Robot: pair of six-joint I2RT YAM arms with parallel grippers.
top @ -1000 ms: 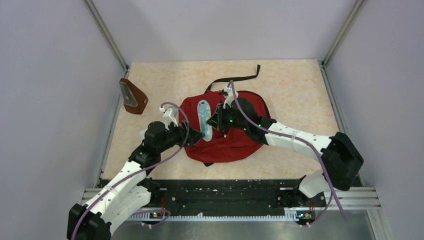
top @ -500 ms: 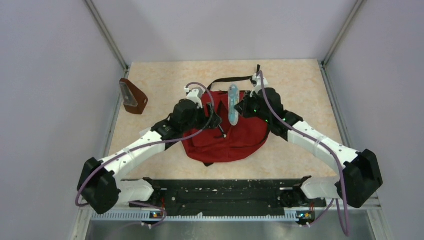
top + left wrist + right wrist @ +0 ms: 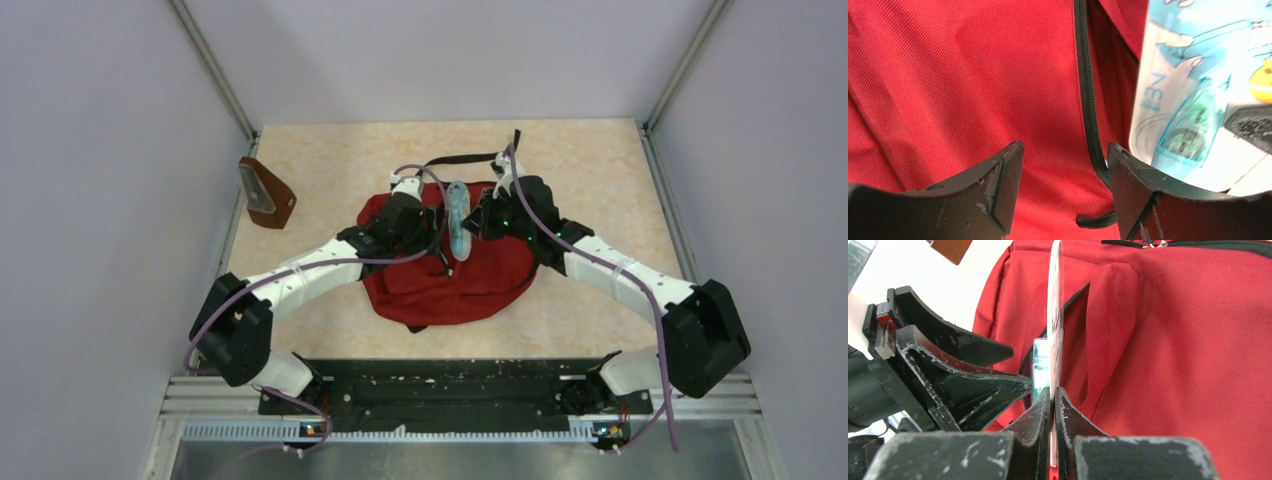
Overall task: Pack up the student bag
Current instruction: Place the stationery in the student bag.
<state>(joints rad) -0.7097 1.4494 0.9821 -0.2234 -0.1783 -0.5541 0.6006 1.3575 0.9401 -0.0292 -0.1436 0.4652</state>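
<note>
We see the student bag [image 3: 470,285] lying flat about in the middle of the desk, with its black strap [image 3: 470,157] stretched toward the far edge. The right gripper [image 3: 1053,395] has its jaws pressed tightly on a thin light-blue blister pack [image 3: 1054,315] and holds it on edge above the red fabric. The lower end of the pack seems to be at the open zipper [image 3: 1085,90], but we cannot say for sure whether it is inside. The left gripper [image 3: 1064,155] is just beside the pack. Its jaws are wide apart and hold nothing, with red fabric and the zipper seen between them. A small brown pouch [image 3: 266,195] rests at the left edge, near the far left corner, well apart from the bag.
</note>
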